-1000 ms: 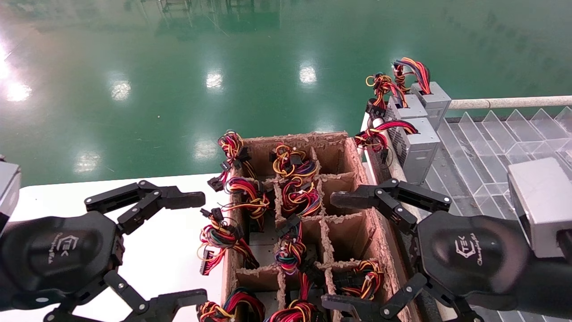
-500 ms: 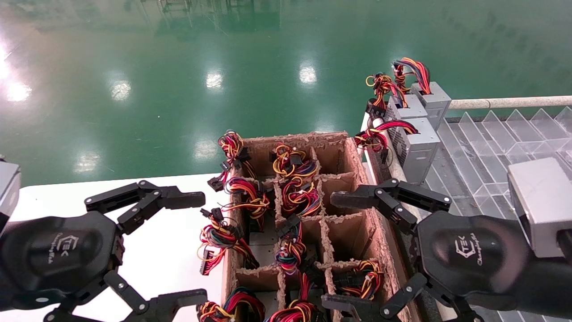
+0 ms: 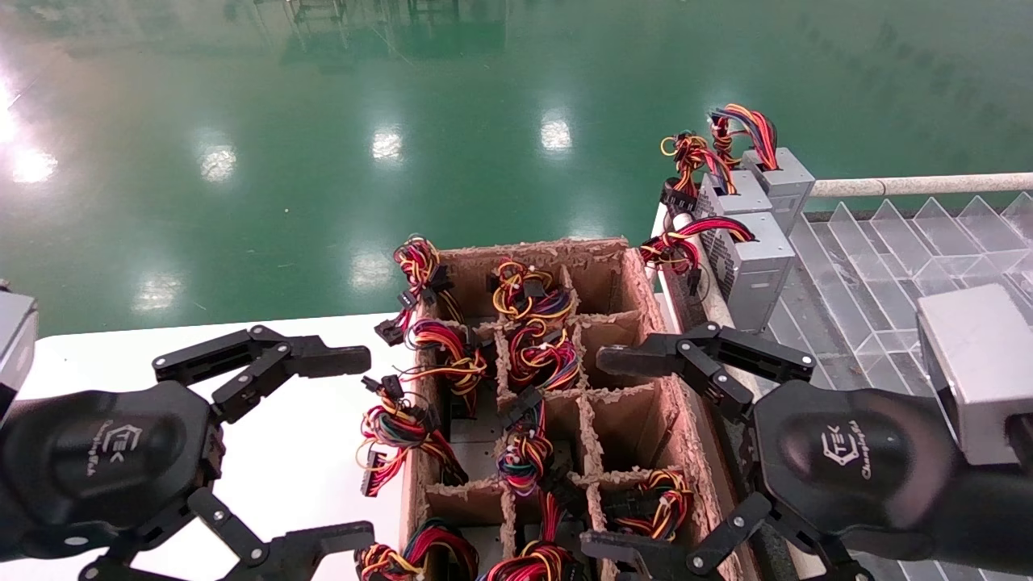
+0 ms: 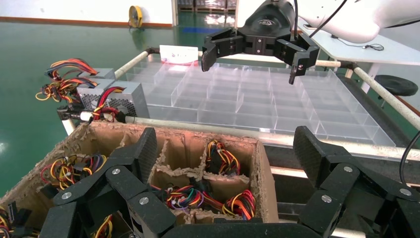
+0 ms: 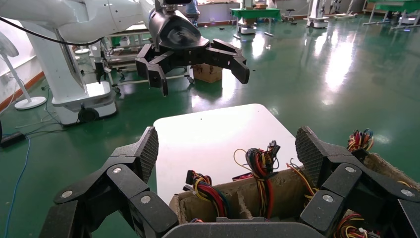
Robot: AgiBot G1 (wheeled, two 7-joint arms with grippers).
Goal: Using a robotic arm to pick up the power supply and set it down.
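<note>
Power supply (image 3: 781,179) standing upright at the far left corner of the clear partitioned tray (image 3: 871,266), with its arched band of red, orange and blue-purple wires rising from the top and nothing gripping it.

Right gripper (image 3: 607,453) hovering with fingers spread wide and holding nothing, over the right-hand edge of the cardboard box (image 3: 533,250). Far finger reaching above an empty compartment, near finger above the near right corner. Power supply lying well beyond it, farther out and to the right.

Left gripper (image 3: 355,445) hanging likewise released and empty over the white table (image 3: 97,355), just beside the box's left wall. Fingertips pointing toward the box.

Box resting against the table's right edge, split by ragged dividers into compartments. Many of them holding bundles of coloured wires (image 3: 533,355), some spilling over the left wall onto the table.

Two more grey boxes standing in line along the tray's left edge, nearer than the power supply. Middle box (image 3: 730,194) carrying a curly yellow, red and black bunch. Nearest box (image 3: 763,258), the largest, trailing red and black wires over the tray's rail toward the cardboard box.

Glossy green floor (image 3: 323,121) spreading beyond the table and tray.
</note>
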